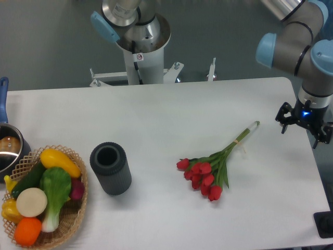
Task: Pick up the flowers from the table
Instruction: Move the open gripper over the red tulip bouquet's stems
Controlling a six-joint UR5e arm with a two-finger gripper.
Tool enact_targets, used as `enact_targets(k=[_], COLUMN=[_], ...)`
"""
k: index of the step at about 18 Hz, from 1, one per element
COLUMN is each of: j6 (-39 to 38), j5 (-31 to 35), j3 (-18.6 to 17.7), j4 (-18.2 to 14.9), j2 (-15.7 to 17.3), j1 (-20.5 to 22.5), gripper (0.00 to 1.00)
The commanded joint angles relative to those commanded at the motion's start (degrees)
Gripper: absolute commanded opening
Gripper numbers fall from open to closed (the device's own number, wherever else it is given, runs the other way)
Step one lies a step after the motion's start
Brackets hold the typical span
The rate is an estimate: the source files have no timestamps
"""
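Note:
The flowers (210, 172) lie flat on the white table (171, 109), right of centre: red tulip heads toward the front, green leaves, and tied green stems pointing up-right to a tip near the right side. My gripper (302, 128) hangs at the table's right edge, to the right of and a little beyond the stem tip, apart from the flowers. Its dark fingers (284, 117) point down and stand spread, with nothing between them.
A dark ribbed cylinder (110, 168) stands upright left of centre. A wicker basket (73, 217) of toy vegetables sits at the front left corner. A pot with a blue handle (8, 148) is at the left edge. The arm's base (139, 47) stands behind the table.

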Motion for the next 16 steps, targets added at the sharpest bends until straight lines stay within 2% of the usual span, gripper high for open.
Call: enact_targets(k=[7, 9, 12, 16], j6=[-0.61, -0.79, -0.97, -0.88], j5=[0.00, -0.61, -0.62, -0.35], j3=[-0.96, -3.67, -9.04, -10.37], j4=[0.09, 1.39, 7.02, 6.95], j2=[0.00, 0.70, 1.05, 1.41], j1=[-0.44, -0.09, 0.00, -0.70], gripper=[1.00, 1.00, 1.00, 1.00])
